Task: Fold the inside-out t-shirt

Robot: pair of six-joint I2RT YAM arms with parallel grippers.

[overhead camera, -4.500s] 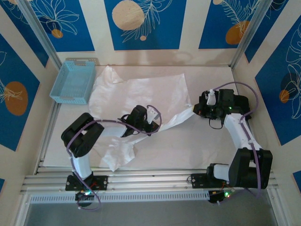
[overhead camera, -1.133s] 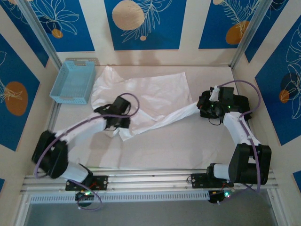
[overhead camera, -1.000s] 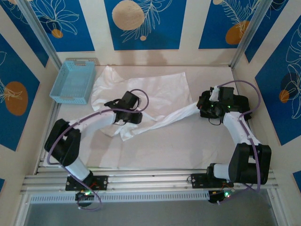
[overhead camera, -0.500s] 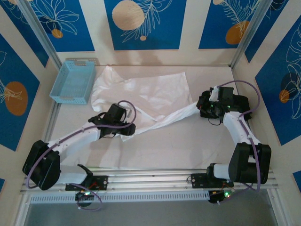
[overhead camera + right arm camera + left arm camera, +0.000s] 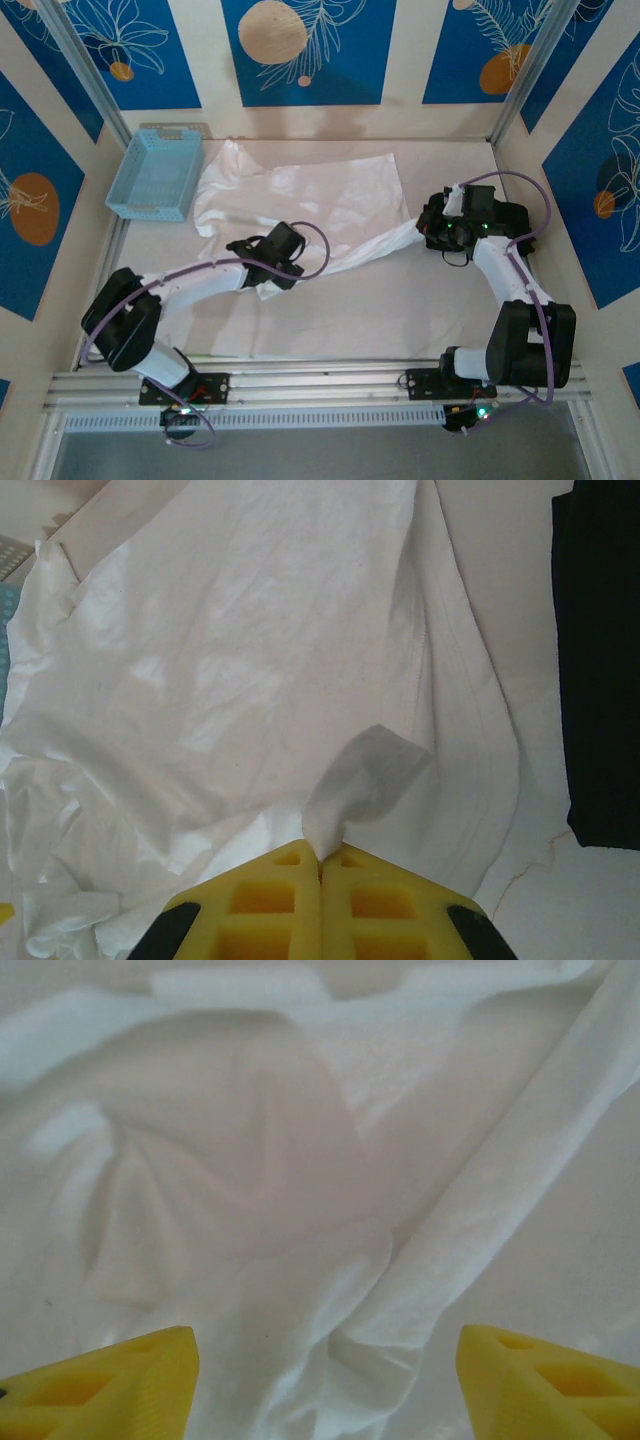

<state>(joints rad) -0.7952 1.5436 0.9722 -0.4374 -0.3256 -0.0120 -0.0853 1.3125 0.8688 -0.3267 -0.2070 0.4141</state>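
The white t-shirt [image 5: 330, 195] is being spread, rumpled, across the bench [image 5: 400, 310]. A flap of its fabric is being pinched between the closed right fingers [image 5: 290, 885]. The left fingers [image 5: 120, 1380] are being held wide apart just above a bunched fold, holding nothing.

The pale table [image 5: 400, 310] carries 1 crumpled white t-shirt [image 5: 320, 195] across its far half, 1 blue basket [image 5: 155, 172] at the far-left corner, and 1 black garment [image 5: 600, 660] near the t-shirt's right edge.

Thin, soft, matt white cloth t-shirt [image 5: 330, 195], creased; blue lattice plastic basket [image 5: 155, 175]
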